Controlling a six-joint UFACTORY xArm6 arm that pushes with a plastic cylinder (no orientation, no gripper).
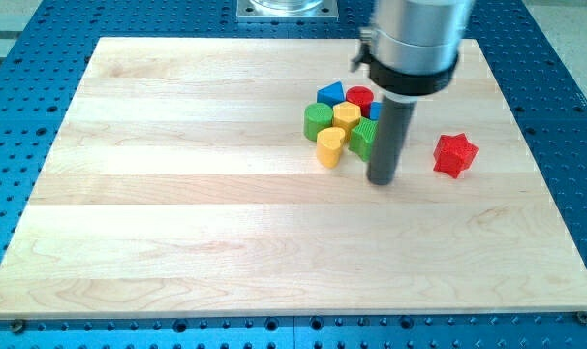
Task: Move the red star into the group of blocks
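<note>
The red star (455, 154) lies alone on the wooden board (177, 213), right of centre. The group sits to its left: a blue block (329, 94), a red cylinder (359, 98), a green cylinder (319, 120), a yellow block (347, 117), a yellow heart-like block (330, 147) and a green block (362, 139), all close together. Another blue block shows partly behind the rod. My tip (382, 180) rests on the board between the group and the red star, just right of the green block and about 60 px left of the star, touching neither clearly.
The arm's grey body (415, 39) hangs over the board's top right and hides part of the group. A blue perforated table (574, 116) surrounds the board. A metal base plate (286, 9) is at the view's top.
</note>
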